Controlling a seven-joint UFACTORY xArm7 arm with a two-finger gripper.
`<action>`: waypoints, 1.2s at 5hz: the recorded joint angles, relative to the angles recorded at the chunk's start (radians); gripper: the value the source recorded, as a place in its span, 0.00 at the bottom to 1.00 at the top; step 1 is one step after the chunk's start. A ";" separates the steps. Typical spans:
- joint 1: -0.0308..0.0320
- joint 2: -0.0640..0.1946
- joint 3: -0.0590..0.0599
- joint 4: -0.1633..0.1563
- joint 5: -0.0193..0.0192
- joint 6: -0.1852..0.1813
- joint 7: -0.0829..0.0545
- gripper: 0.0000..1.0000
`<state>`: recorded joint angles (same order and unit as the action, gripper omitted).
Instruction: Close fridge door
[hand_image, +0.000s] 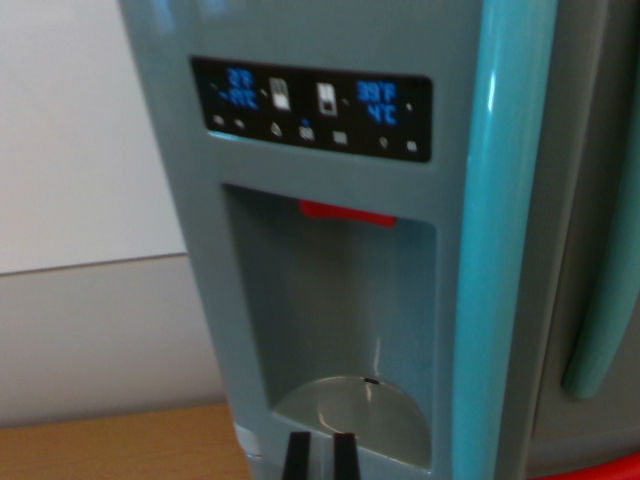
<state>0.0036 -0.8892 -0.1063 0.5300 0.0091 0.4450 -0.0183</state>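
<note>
With the pincer (321, 455) at the frame's bottom centre, fingers nearly together and gripping nothing, push flat and steadily against the fridge door (340, 250) below its dispenser recess (340, 320)

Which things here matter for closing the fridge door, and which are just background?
For the job:
- teal toy fridge door with dispenser recess
- black gripper, its fingertips low in the picture
- curved teal handle

Just there:
- black display panel with blue digits
- red dispenser tab
- wooden tabletop
- white wall
</note>
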 joint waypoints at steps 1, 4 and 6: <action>0.0000 0.047 -0.005 0.020 0.0000 0.000 0.000 1.00; 0.0000 0.100 -0.014 0.055 0.0000 0.000 0.000 1.00; 0.0000 0.154 -0.018 0.088 0.0000 -0.001 0.000 1.00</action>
<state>0.0036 -0.7354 -0.1240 0.6184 0.0091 0.4445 -0.0183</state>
